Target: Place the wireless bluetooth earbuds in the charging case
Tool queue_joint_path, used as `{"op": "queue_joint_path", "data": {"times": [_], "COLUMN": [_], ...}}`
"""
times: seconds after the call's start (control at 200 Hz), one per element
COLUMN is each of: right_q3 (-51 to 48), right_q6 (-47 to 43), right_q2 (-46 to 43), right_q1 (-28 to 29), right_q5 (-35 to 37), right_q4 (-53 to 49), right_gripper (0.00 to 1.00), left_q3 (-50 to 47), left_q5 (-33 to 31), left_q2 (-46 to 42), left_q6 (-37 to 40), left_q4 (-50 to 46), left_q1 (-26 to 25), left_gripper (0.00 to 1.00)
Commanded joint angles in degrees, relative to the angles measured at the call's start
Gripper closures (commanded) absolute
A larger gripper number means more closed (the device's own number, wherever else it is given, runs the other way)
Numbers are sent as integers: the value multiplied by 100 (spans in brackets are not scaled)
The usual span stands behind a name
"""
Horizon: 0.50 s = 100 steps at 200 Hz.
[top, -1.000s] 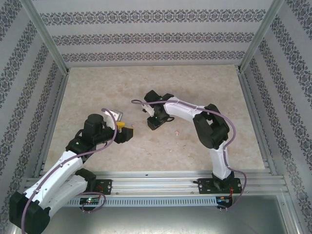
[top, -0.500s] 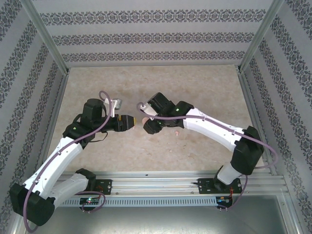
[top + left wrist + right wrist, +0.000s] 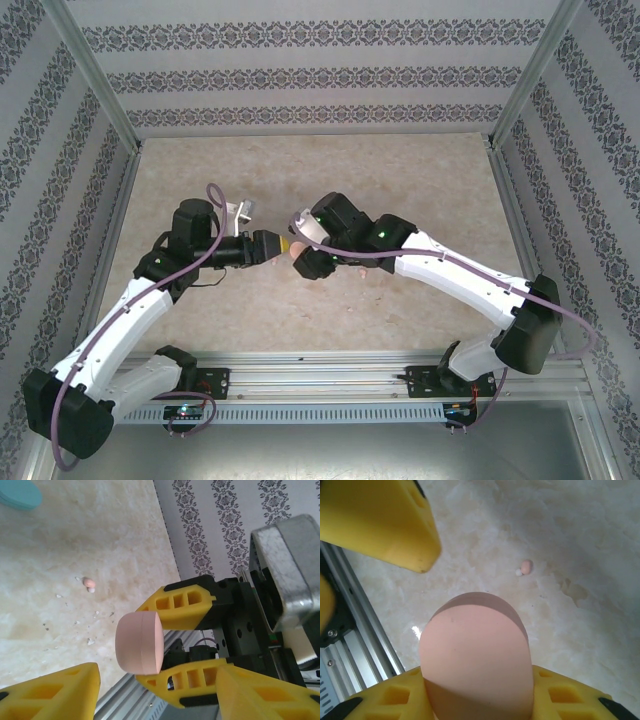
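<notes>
My right gripper (image 3: 477, 697) is shut on a pink oval charging case (image 3: 475, 650), closed, with its yellow fingers (image 3: 385, 700) on both sides of the lower part. In the top view the right gripper (image 3: 302, 258) holds the case (image 3: 296, 251) above the table's middle, facing my left gripper (image 3: 272, 245). In the left wrist view the case (image 3: 140, 642) hangs just ahead of my left gripper (image 3: 157, 682), whose fingers (image 3: 55, 690) stand apart with nothing between them. Two tiny pink earbuds lie on the marble table.
A light blue oval case (image 3: 19, 492) lies at the far top left of the left wrist view. The aluminium rail (image 3: 320, 365) runs along the near edge. Patterned walls (image 3: 320, 75) close off the back and sides.
Both arms have reached toward each other: the right one swung left with the pink case, and the left one moved right until its fingertips almost meet the case.
</notes>
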Motion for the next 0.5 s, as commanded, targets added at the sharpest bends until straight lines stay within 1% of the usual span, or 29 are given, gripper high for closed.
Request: {"op": "queue_joint_path", "data": {"times": [0.0, 0.19, 0.41, 0.495], "right_q3": [146, 237, 252, 239], "right_q6": [18, 26, 59, 62], "right_q2": [-78, -97, -165, -187], "right_q1": [91, 154, 163, 163], "right_q5": [-133, -178, -218, -226], "right_q4": [5, -19, -2, 1], "right_gripper": [75, 75, 75, 75], "left_q3": [-109, -159, -339, -356], "left_q5": [231, 250, 413, 478], "left_q2": [71, 212, 285, 320], "left_q6": [-329, -366, -670, -707], "left_q4": [503, 602, 1010, 1018], "left_q1": [-84, -169, -219, -227], "left_gripper": [41, 42, 47, 51]}}
